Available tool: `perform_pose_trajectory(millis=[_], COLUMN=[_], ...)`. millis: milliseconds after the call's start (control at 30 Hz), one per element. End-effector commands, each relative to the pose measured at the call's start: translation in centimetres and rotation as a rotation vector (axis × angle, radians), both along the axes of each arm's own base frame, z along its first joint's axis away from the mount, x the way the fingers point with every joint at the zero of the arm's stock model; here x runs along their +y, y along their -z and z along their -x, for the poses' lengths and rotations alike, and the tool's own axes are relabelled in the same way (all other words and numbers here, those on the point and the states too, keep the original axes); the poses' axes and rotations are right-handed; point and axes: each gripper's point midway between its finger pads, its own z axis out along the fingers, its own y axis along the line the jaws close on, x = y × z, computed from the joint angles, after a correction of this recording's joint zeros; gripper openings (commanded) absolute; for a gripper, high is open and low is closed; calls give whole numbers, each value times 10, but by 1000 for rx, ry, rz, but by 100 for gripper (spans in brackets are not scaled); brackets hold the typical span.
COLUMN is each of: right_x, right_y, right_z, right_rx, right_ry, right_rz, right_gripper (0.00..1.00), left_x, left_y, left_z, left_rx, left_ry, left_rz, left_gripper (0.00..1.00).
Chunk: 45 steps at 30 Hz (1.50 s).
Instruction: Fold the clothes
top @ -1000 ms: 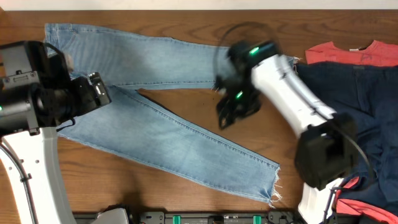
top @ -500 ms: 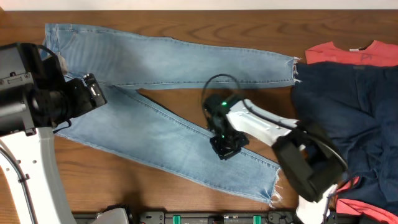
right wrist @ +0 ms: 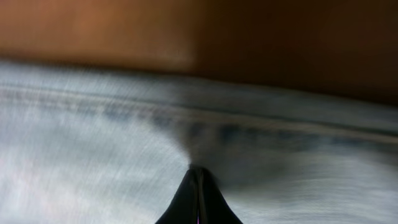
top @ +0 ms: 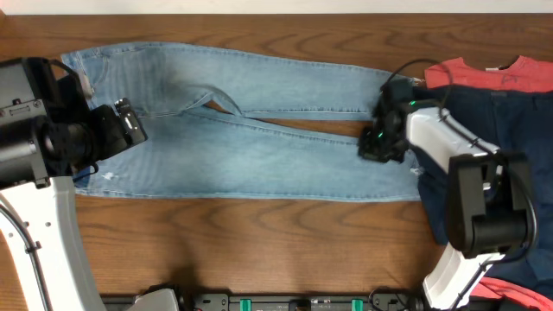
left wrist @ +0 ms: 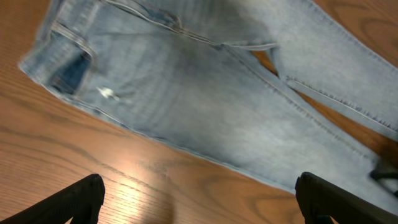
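Observation:
The light-blue jeans (top: 259,155) lie flat across the table with the waist at the left and both legs running right, side by side. My right gripper (top: 378,142) sits at the near leg's hem end, shut on a pinch of denim. In the right wrist view its fingers (right wrist: 198,171) meet and the jeans' cloth (right wrist: 93,143) puckers at their tips. My left gripper (top: 130,125) hovers by the waist, open and empty. In the left wrist view its fingertips (left wrist: 81,199) stand far apart over bare wood below the jeans (left wrist: 205,87).
A dark navy garment (top: 492,147) lies spread at the right, over a coral-red T-shirt (top: 484,73) that shows at the back right. The right arm's base (top: 484,216) stands at the table's front edge. Bare wood (top: 259,242) runs along the front edge.
The right gripper closed on the near leg and dragged it from its diagonal lie up and right, alongside the far leg. The left gripper stayed open in place.

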Motion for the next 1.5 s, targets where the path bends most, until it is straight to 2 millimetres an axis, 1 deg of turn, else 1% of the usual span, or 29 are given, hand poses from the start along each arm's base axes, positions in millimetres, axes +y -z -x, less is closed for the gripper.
perform_pose_trajectory(millis=[0,33,133,233,300,333,400,433,467,500,567,633,700,733,833,900,967,1100,1133,1200,1233,1333,1467], right_x=[-36,-35,-32,-24,-11,-4,8,14,19,24,31,34,35,35,35,35,36,37,37,37,37,37,37], right_y=[-4,-11,-34,-63,-87,-98,-121,-130,-142,-151,-165,-172,-174,-173,-168,-166,-167,-168,-169,-169,-170,-170,-167], right_z=[-15,-15,-12,-7,-4,-2,3,5,7,9,13,16,20,22,26,25,23,17,15,13,12,11,11], right_rx=[-6,3,29,15,-30,-53,-106,-129,-155,-179,-214,-228,-216,-207,-183,-183,-191,-218,-224,-234,-238,-242,-232], right_ry=[10,-15,-101,-172,-219,-233,-251,-258,-267,-274,-286,-281,-266,-267,-254,-253,-251,-247,-240,-240,-241,-241,-235], right_rz=[147,142,145,133,91,69,20,-2,-25,-46,-70,-83,-86,-86,-86,-86,-87,-89,-87,-88,-87,-88,-74], right_gripper=[9,13,21,22,25,26,28,28,28,29,30,31,30,31,30,29,28,24,23,23,23,25,30], left_x=[17,26,43,64,81,89,105,112,120,126,137,148,158,163,178,189,201,224,228,235,240,255,261], left_y=[4,9,27,52,70,78,96,104,115,124,146,170,194,207,241,261,279,308,316,325,327,325,321], left_z=[2,5,6,-5,-19,-24,-36,-41,-47,-50,-54,-55,-53,-51,-42,-36,-29,-17,-11,4,18,57,94], left_rx=[35,63,124,176,203,211,229,236,247,259,297,344,390,416,480,508,524,534,548,587,621,703,752], left_ry=[-75,-119,-193,-255,-288,-306,-336,-347,-357,-365,-376,-395,-417,-429,-481,-536,-594,-668,-685,-726,-776,-930,-1071], left_rz=[-56,-78,-80,-58,-48,-43,-33,-30,-25,-20,-11,6,27,39,78,104,126,152,163,168,160,137,203], left_gripper=[99,98,98,98,100,96,80,69,61,49,32,24,19,19,9,7,6,6,6,6,6,6,6])
